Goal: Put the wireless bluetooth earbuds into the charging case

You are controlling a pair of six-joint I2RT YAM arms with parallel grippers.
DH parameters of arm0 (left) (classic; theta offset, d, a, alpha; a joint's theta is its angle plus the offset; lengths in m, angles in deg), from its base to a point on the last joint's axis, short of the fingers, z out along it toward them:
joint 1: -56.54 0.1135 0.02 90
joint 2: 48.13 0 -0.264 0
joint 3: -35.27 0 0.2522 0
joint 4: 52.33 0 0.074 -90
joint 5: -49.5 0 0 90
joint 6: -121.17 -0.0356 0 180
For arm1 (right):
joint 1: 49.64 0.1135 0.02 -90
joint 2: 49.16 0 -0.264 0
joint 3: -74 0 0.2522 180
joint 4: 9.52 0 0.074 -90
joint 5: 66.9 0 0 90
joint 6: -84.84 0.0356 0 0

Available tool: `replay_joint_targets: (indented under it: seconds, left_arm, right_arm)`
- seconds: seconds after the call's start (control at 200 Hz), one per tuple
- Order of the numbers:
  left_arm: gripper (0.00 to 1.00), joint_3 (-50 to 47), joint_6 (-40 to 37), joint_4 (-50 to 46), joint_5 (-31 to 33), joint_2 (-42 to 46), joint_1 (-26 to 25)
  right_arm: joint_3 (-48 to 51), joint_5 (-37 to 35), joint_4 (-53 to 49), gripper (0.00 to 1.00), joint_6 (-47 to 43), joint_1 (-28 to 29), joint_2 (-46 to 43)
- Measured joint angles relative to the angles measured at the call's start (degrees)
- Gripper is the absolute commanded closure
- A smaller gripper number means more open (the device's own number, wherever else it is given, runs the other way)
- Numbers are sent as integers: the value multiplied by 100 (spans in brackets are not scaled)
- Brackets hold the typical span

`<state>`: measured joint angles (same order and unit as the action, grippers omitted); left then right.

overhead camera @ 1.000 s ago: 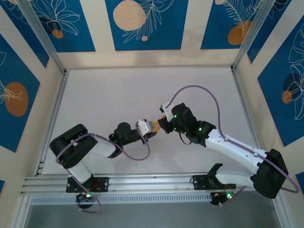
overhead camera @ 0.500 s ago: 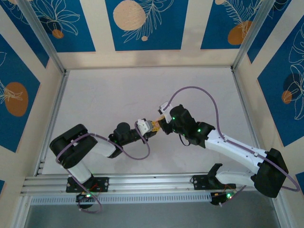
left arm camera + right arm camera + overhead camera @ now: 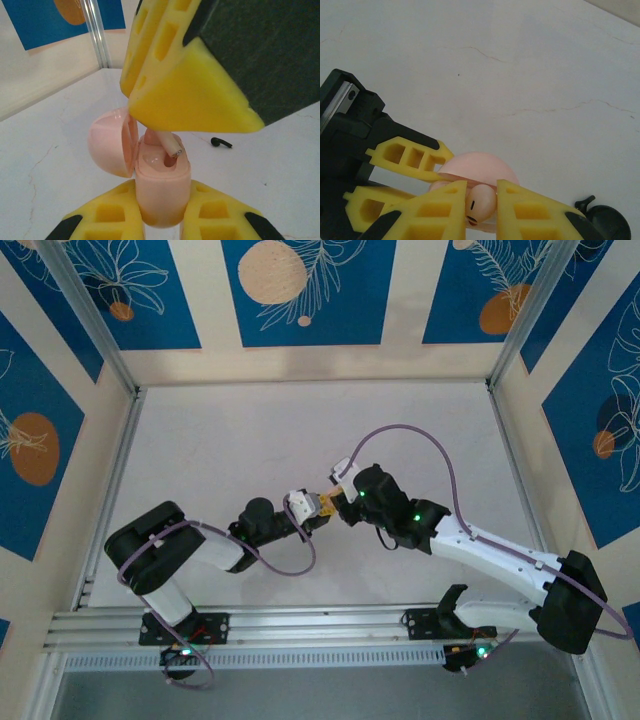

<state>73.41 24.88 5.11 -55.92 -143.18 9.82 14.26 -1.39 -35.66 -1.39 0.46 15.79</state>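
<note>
While my left end effector clamps the pink charging case upright with its lid hinged open, my right end effector pinches a pink earbud straight above it. The stem slants downward, its tip at the mouth of the well. My right wrist is angled obliquely down over the left. A black earbud lies on the tabletop nearby.

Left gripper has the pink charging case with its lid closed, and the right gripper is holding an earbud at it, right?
Not quite. The lid is open, swung aside, as the left wrist view shows. The rest holds: the left gripper clamps the pink charging case, and the right gripper holds a pink earbud at its socket.
</note>
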Motion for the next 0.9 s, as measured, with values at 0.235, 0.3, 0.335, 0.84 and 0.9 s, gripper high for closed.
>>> replay_joint_targets:
  seconds: [0.235,0.3,0.335,0.84,0.9]
  left_arm:
    - [85,0,26,22,0,4,0]
    - [85,0,42,37,2,4,0]
    - [85,0,44,37,0,7,0]
    - [85,-11,44,39,2,74,11]
    - [85,-11,44,39,2,74,11]
  right_arm:
    - [0,-234,11,83,-85,131,0]
    - [0,-295,24,83,-103,173,0]
    - [0,-337,26,83,-111,203,0]
    - [0,-623,98,82,-212,479,-2]
    - [0,-651,101,82,-210,479,-2]
